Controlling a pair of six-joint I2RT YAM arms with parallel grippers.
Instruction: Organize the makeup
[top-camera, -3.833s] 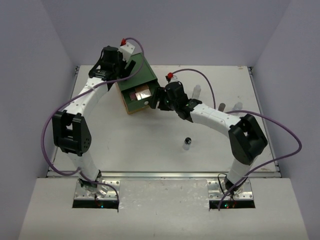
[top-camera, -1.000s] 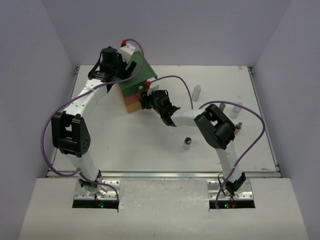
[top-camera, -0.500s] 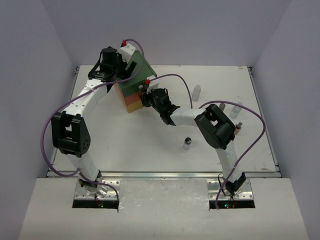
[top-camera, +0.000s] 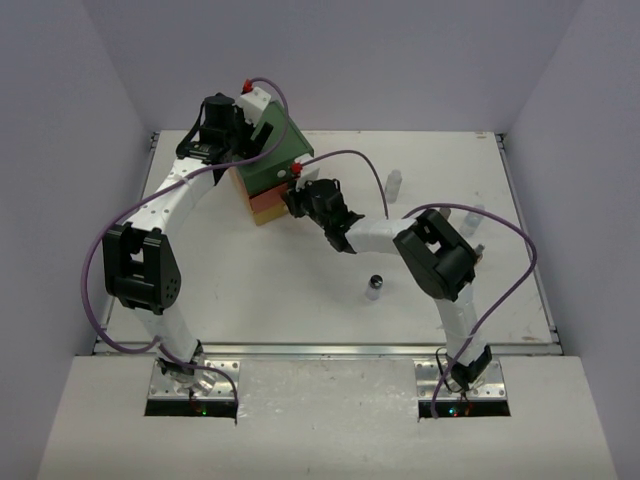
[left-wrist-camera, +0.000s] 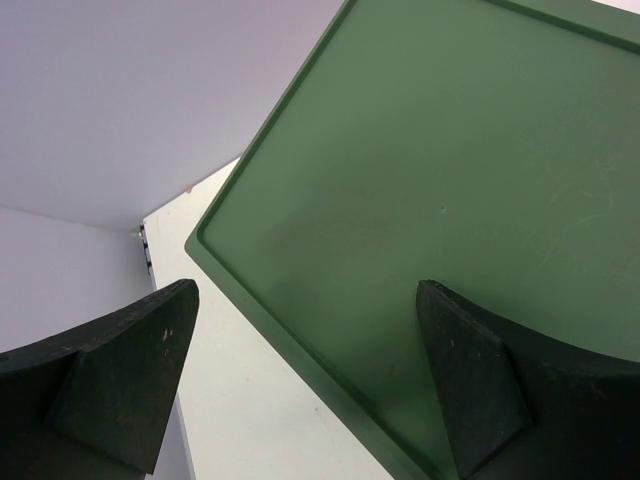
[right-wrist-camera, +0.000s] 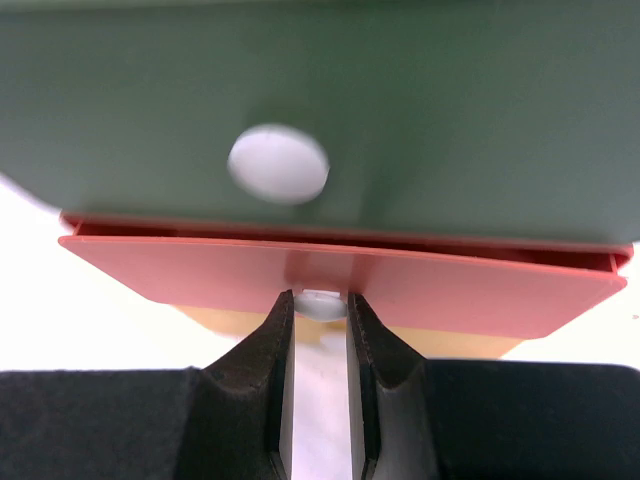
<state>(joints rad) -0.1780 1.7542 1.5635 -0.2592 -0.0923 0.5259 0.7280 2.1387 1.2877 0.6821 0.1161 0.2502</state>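
The drawer box (top-camera: 285, 152) sits at the back left of the table (top-camera: 250, 290), with the left gripper (left-wrist-camera: 305, 295) over its top, fingers wide apart. The right gripper (top-camera: 292, 203) is at the box's front, its fingers on both sides of the knob (right-wrist-camera: 320, 303) of the middle drawer (right-wrist-camera: 450, 290). A small jar (top-camera: 374, 286) stands nearer the front, and a little bottle (top-camera: 393, 183) stands right of the box.

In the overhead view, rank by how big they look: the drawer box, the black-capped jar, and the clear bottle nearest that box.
1. Drawer box, by far the largest.
2. Clear bottle and black-capped jar: they look about alike, both too small to rank.
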